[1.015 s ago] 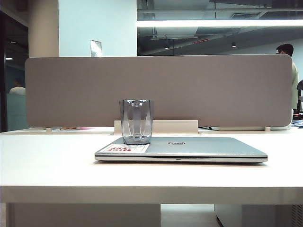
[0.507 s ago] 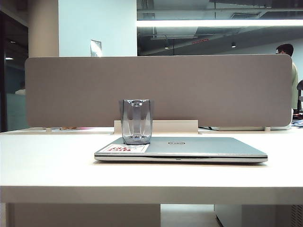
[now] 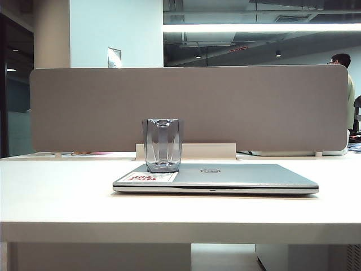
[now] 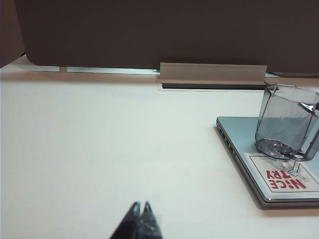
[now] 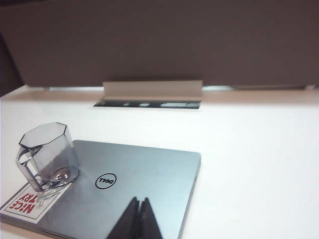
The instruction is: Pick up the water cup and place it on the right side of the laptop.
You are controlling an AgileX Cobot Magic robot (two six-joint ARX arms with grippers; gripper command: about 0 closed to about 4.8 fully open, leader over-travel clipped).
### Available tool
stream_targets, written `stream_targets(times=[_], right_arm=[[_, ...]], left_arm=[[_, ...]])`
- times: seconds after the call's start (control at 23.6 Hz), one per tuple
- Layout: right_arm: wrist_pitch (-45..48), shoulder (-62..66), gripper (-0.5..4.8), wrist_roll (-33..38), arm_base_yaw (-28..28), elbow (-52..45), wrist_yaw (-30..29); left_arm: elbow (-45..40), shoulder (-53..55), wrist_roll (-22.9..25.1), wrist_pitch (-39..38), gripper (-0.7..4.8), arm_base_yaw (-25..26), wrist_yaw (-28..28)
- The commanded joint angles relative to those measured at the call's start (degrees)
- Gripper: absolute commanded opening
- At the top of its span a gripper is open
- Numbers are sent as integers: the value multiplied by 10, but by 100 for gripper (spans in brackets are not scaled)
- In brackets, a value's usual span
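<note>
The water cup [image 3: 163, 144], a grey-tinted faceted tumbler, stands upright on the left end of the closed silver laptop [image 3: 237, 178], beside its white sticker with red lettering [image 3: 144, 177]. No arm shows in the exterior view. In the right wrist view my right gripper [image 5: 140, 200] is shut and empty, held up short of the laptop [image 5: 149, 184], with the cup [image 5: 48, 157] off to one side. In the left wrist view my left gripper [image 4: 141, 204] is shut and empty above bare table, well apart from the cup [image 4: 288, 123] and laptop [image 4: 239, 154].
A grey partition panel [image 3: 186, 107] runs along the back of the white table [image 3: 56, 192]. A pale cable tray flap [image 3: 197, 151] sits behind the laptop. A person [image 3: 344, 84] stands beyond the partition at the far right.
</note>
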Motion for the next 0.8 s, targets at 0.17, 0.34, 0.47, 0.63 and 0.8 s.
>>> stream_targets(times=[0.17,0.34,0.47,0.63,0.8], right_arm=[[60,117,-9,2,46,55,-1],[69,186,-9,2,88,85,1],[110,257,-9,2,125,101,1],[156,330,-9,2,169,112,1],[187,444,-9,2,225,147,0]], left_arm=[[3,0,-1,7,-4,1,3],[3,0,-1,7,-4,1,3],[3,0,-1,6,-4,1,3],[3,0,-1,0,-4,1,12],[3,0,-1,-12,-4,1,82]])
